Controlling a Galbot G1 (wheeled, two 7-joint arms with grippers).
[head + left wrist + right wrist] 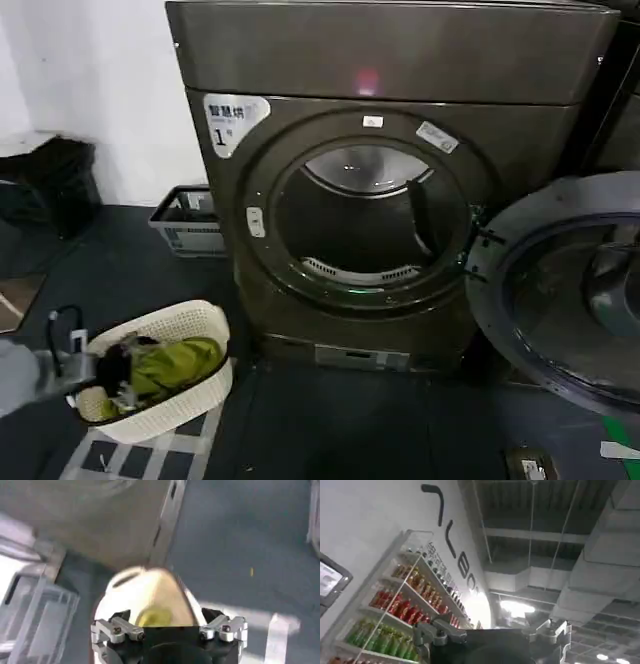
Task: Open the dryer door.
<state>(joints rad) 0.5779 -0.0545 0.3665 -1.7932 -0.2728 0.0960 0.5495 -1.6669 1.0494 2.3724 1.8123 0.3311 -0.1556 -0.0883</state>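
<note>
From the head camera I see the dryer door (pixel 565 290) already swung wide to the right of its machine, hanging on its hinge beside the drum opening (pixel 365 222), its grey inner face and chrome ring turned towards me. I judge the opening step as good as done; what is left is to leave the door where it hangs and pull my arms back without nudging it shut.

My left tool (pixel 169 629) sits low on my left, above the white laundry basket (pixel 160 372) with green clothes in it, and its fingers (pixel 116 630) stand apart, holding nothing. My right tool (pixel 492 636) points up towards the ceiling and a shelf of bottles (pixel 395 615), well away from the work; its fingers are also spread and empty.

A grey crate (pixel 188 220) stands on the floor against the wall, left of the dryer. The basket lies close to my left arm's path, so I would lift clear of it first.
</note>
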